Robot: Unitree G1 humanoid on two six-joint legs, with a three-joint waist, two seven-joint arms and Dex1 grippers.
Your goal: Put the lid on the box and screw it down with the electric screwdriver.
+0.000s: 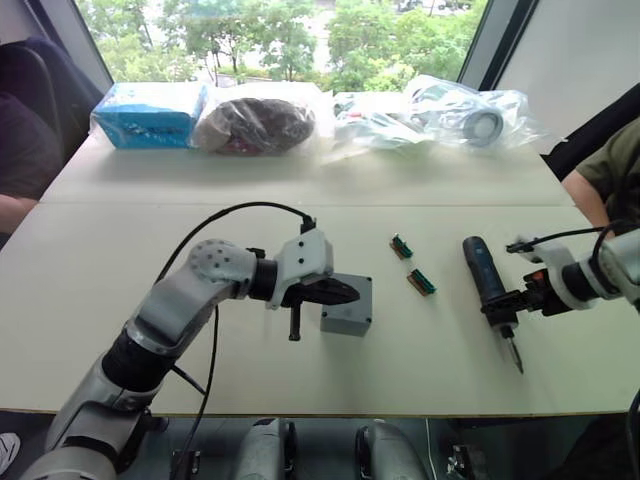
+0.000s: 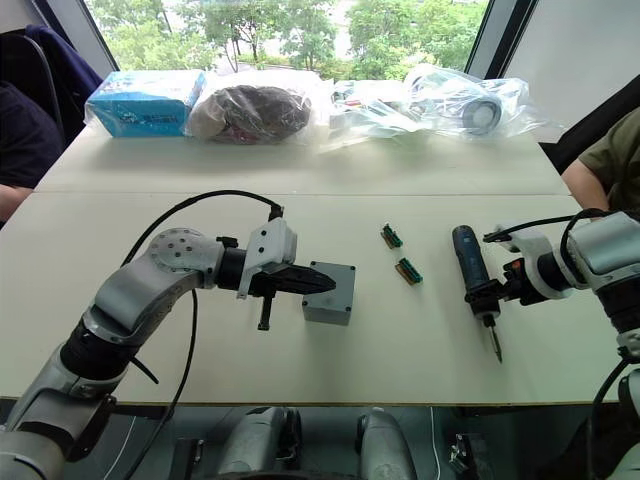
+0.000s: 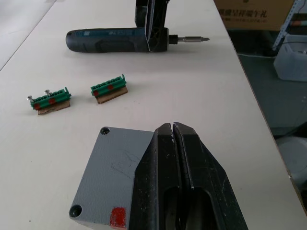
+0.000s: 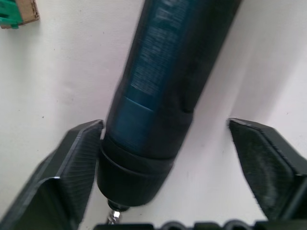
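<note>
The box is seen on the pale desk, roughly at its centre, with the lid lying flat on top; screw holes are visible at two corners of the lid, and a red mark at one edge. The left hand is laid over the lid, its two black fingers pressed together, nothing held between them.

The electric screwdriver lies on the desk well to the right of the box, its metal bit pointed toward the near edge. The right hand is positioned around the screwdriver's collar end, jaws spread: in the right wrist view one finger is touching the dark body, while the other stands apart with bare desk between.

Two small green terminal blocks are noted between box and screwdriver, just beside each other but apart.

Along the far side of the desk, a blue packet and several clear plastic bags are lined up below the window. A person's arm is seen at the right edge.
</note>
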